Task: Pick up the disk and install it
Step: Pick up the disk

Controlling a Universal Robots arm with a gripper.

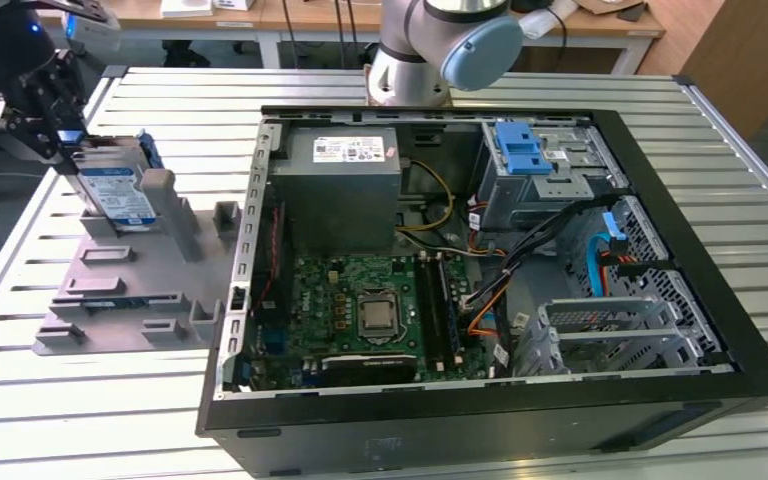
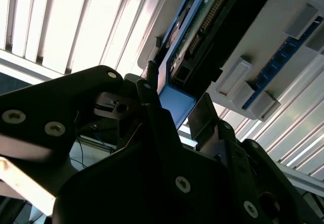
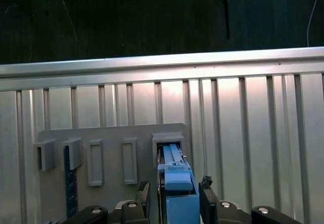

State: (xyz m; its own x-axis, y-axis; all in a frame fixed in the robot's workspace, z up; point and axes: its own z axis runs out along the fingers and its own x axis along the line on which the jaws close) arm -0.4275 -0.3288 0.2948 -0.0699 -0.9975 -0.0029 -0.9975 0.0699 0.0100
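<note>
One disk stands on edge in the grey stand, at the exterior view's left of the surface; we judge its blue rail is offered upward for grasping | gripper straddles that rail, fingers apart, not yet clamped | open computer case beside stand

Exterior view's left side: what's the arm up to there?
The gripper is at the disk, which stands upright in the grey stand beside the open computer case. In the first wrist view the fingers sit either side of its top end with slim gaps, so it looks not yet gripped. It is not in the case.
</note>
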